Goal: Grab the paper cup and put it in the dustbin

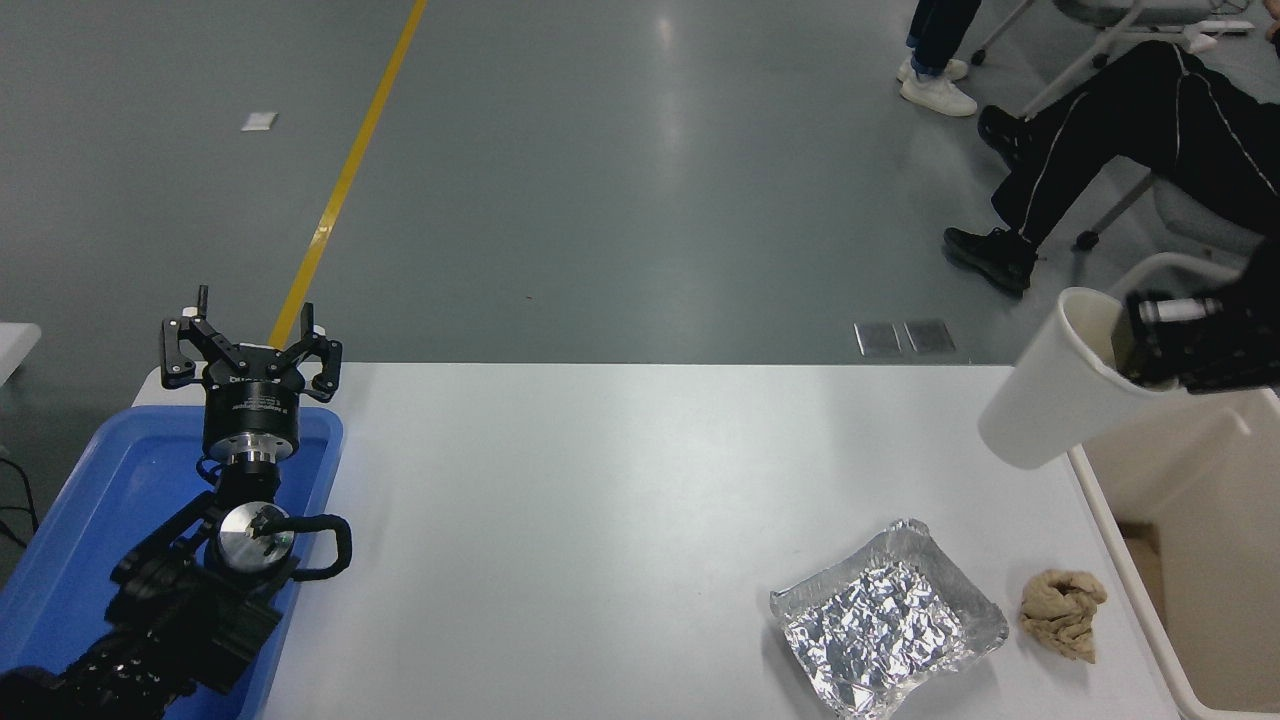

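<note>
While the paper cup (1050, 395) hangs tilted in the air, clamped at its rim by the right gripper (1135, 345), the pick-up looks done. It sits right at the dustbin (1130, 560)'s far-left corner, base over the table (600, 500) edge, mouth toward the bin. Not in yet! What's left, by my read: carry it over the bin's opening and let go. Far from the dustbin, the left gripper (252, 345) rests spread wide above the blue tray (100, 480).
</note>
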Robot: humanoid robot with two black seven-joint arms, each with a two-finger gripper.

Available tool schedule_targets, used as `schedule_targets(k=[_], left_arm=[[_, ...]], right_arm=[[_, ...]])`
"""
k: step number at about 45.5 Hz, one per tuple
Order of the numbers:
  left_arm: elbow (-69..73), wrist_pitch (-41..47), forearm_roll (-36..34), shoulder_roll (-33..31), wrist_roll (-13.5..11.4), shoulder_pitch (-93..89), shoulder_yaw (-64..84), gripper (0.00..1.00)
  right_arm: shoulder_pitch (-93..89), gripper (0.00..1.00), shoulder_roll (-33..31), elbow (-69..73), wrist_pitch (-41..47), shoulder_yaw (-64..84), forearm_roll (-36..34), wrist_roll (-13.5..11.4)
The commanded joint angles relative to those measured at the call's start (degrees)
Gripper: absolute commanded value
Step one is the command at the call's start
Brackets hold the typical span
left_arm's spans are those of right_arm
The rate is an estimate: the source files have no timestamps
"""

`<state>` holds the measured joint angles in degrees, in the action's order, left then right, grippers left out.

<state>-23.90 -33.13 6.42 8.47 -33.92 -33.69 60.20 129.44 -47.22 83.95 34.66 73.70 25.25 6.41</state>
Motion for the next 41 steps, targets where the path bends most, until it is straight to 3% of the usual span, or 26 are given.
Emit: schedule_targets(k=[1,13,25,32,41], left_arm=[[0.0,0.0,0.0,0.1,0.0,0.0,0.0,0.99],[0.0,0.0,0.0,0.1,0.0,0.0,0.0,0.99],[0.0,0.0,0.0,0.1,0.0,0.0,-0.1,0.99],[0.0,0.0,0.0,0.1,0.0,0.0,0.0,0.99],[0.0,0.0,0.1,0.1,0.0,0.1,0.0,0.99]], right_arm=[[-26.8,0.0,-0.7,-16.5,-8.6,-10.5,-0.3,0.0],[-56.4,0.0,0.9,-43.1,-10.8,-31.8,-0.5,0.0],[-80.0,0.0,12.6,-72.7,-11.2,-50.8,-0.6,0.0],[-85.1,0.0,15.8,-77.6,-14.7,-54.0,-2.2,0.0],[-94.3,0.0,23.0,-87.6,-20.2,-53.8,-10.8,-0.5]])
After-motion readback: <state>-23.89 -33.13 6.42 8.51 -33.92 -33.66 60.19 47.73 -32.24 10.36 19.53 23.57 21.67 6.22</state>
